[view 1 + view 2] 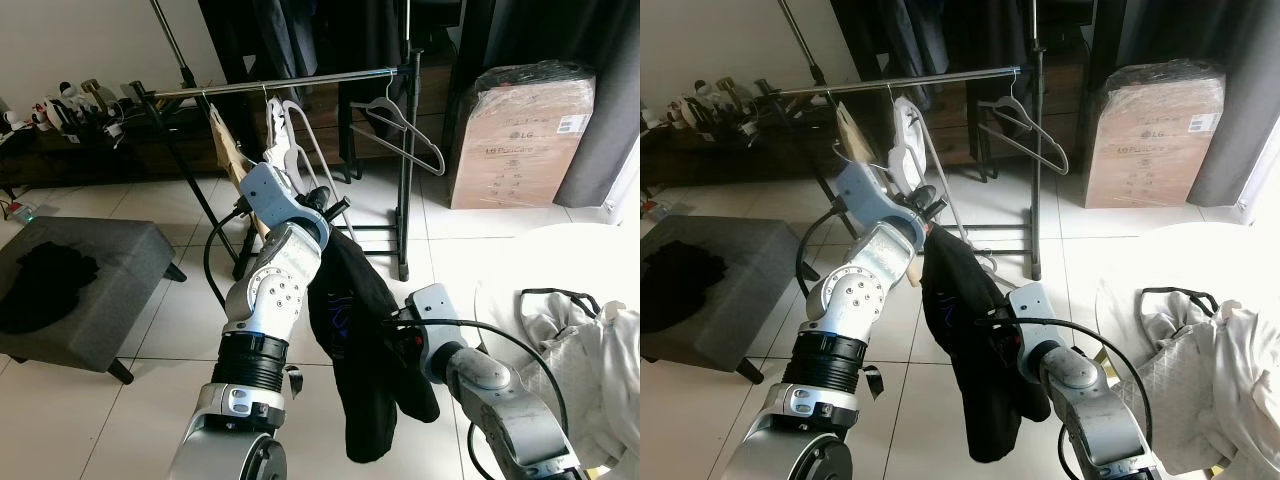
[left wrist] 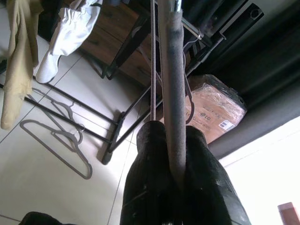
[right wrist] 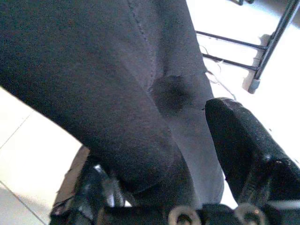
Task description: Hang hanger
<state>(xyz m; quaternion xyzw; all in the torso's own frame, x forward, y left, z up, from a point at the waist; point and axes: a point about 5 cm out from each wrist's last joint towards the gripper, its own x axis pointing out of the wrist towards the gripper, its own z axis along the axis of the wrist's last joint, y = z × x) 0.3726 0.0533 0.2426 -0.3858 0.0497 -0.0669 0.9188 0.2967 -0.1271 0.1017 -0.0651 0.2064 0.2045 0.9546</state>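
A metal clothes rail [image 1: 280, 82] crosses the back of the room. My left gripper [image 1: 325, 205] is raised in front of it and below it, shut on a grey felt-covered hanger [image 2: 171, 93] whose wire hook [image 2: 153, 56] points up toward the rail. A black garment [image 1: 360, 330] hangs from that hanger down past my arm. My right gripper [image 1: 400, 340] is low at the garment's side. Its black fingers [image 3: 239, 145] stand apart, and the dark cloth [image 3: 117, 93] bunches between them.
On the rail hang a beige garment [image 1: 228, 145], a white garment [image 1: 285, 140] and an empty grey hanger [image 1: 400, 125]. Loose hangers [image 2: 61, 140] lie under the rack. A cardboard box [image 1: 520, 130] stands back right, a grey ottoman [image 1: 80, 270] left, white laundry [image 1: 590, 340] right.
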